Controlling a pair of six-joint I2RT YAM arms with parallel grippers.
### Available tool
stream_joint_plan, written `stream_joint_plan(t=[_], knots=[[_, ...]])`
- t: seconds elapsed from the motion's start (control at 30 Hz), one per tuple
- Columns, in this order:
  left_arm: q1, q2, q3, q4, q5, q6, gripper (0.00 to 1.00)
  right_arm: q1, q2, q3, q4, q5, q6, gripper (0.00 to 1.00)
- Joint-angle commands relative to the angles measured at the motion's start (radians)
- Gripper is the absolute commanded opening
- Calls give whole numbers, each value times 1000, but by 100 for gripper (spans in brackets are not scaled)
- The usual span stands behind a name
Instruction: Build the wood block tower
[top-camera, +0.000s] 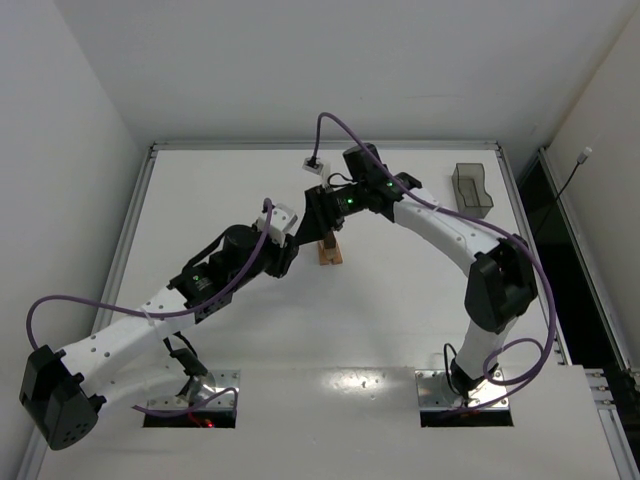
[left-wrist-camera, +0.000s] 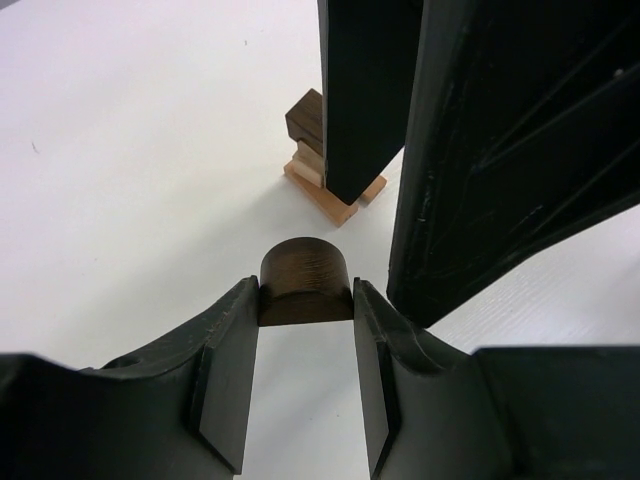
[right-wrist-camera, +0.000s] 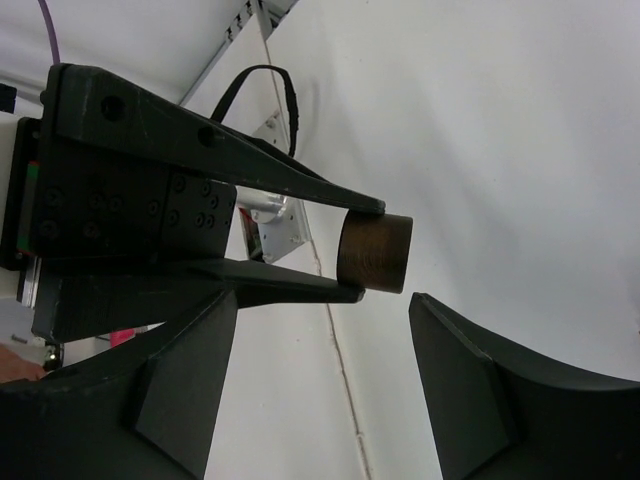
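Observation:
My left gripper (left-wrist-camera: 306, 290) is shut on a dark brown round-topped wood block (left-wrist-camera: 306, 275), held above the white table a little short of the tower. The tower (left-wrist-camera: 318, 165) is a short stack of light tan blocks on a wider tan base with a dark brown piece on top. One finger (left-wrist-camera: 360, 100) of the right arm's gripper hides part of it. My right gripper (right-wrist-camera: 322, 310) is open with nothing between its fingers. It hangs beside the left gripper's fingers (right-wrist-camera: 250, 175) and the held block (right-wrist-camera: 375, 253). From above, the tower (top-camera: 330, 252) stands mid-table under both wrists.
A grey translucent plastic tray (top-camera: 472, 187) stands at the back right of the table. A metal rail (top-camera: 140, 210) runs along the table's edges. Purple cables (top-camera: 345, 130) loop over both arms.

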Motion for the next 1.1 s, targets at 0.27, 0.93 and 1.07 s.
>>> stream_joint_plan(t=[0.27, 0.93, 1.07], knots=[[0, -18, 40, 56, 3, 4, 0, -9, -28, 17, -41, 33, -50, 67], [0, -18, 49, 47, 61, -26, 0, 1, 41, 48, -51, 33, -70, 63], [0, -18, 49, 47, 71, -26, 0, 10, 41, 57, -51, 33, -70, 61]])
